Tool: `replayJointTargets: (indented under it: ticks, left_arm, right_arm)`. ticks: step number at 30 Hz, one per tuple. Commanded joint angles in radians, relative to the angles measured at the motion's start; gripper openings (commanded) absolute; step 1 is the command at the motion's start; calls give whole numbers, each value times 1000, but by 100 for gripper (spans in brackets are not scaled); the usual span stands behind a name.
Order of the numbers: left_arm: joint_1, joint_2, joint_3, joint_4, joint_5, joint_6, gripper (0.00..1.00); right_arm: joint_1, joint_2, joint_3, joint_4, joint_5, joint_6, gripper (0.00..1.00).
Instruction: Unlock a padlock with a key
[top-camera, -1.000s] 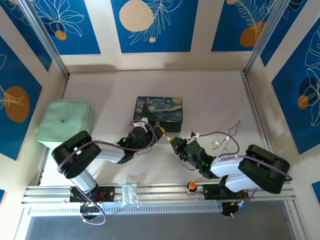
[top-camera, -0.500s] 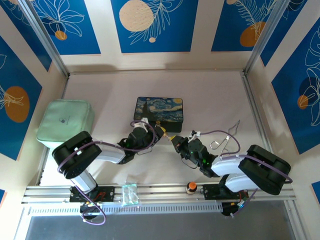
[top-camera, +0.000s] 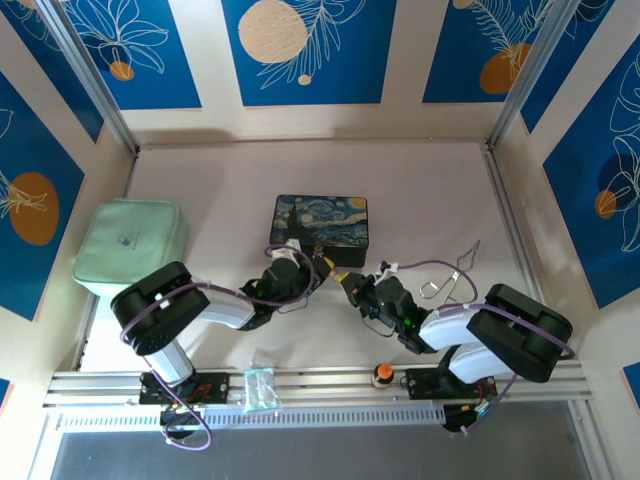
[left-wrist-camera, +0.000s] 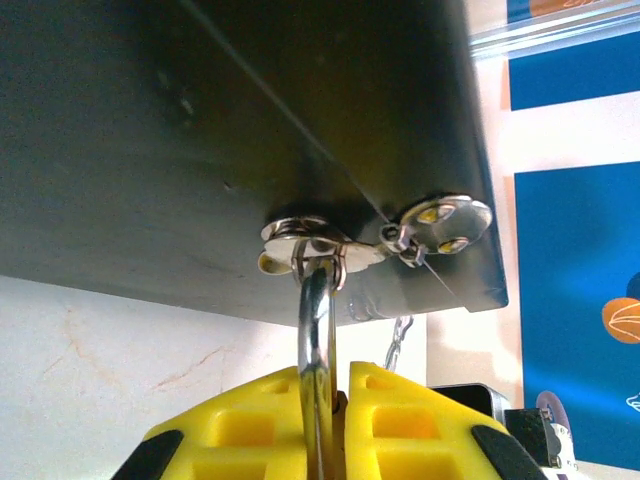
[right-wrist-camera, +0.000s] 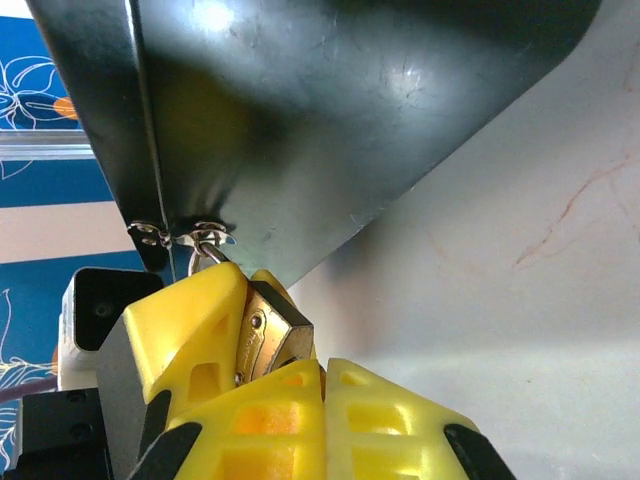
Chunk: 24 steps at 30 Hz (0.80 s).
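Looking from above, your left gripper (top-camera: 312, 266) and right gripper (top-camera: 348, 282) meet at the front of the dark box (top-camera: 320, 220). Left wrist: your fingers (left-wrist-camera: 420, 420) clamp the padlock (left-wrist-camera: 317, 320) by its brass body, the shackle hooked through the hasp (left-wrist-camera: 310, 235). Right wrist: your fingers (right-wrist-camera: 390, 420) sit pressed together just beneath the brass body.

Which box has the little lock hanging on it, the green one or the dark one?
The dark painted box: the padlock hangs by its silver shackle from that box's latch. The green case lies apart, far left.
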Motion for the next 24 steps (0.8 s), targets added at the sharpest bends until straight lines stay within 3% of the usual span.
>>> replayJointTargets:
  ticks: [1, 6, 10, 16, 21, 24]
  left_arm:
    - [-55, -16, 22, 78, 90, -16, 0]
    - [-85, -3, 32, 66, 84, -12, 0]
    - [-101, 26, 32, 107, 83, -33, 0]
    - [-99, 42, 15, 140, 77, -43, 0]
    - [-99, 70, 11, 185, 82, -69, 0]
    - [-99, 84, 18, 189, 86, -73, 0]
  right_arm:
    - [-25, -10, 13, 57, 0, -9, 0]
    - [8, -34, 62, 4, -1, -6, 0]
    - [32, -12, 78, -22, -5, 94, 0]
    - [3, 116, 51, 169, -120, 262, 0]
    - [1, 149, 66, 162, -146, 233, 0]
    - [9, 89, 95, 14, -126, 124, 0]
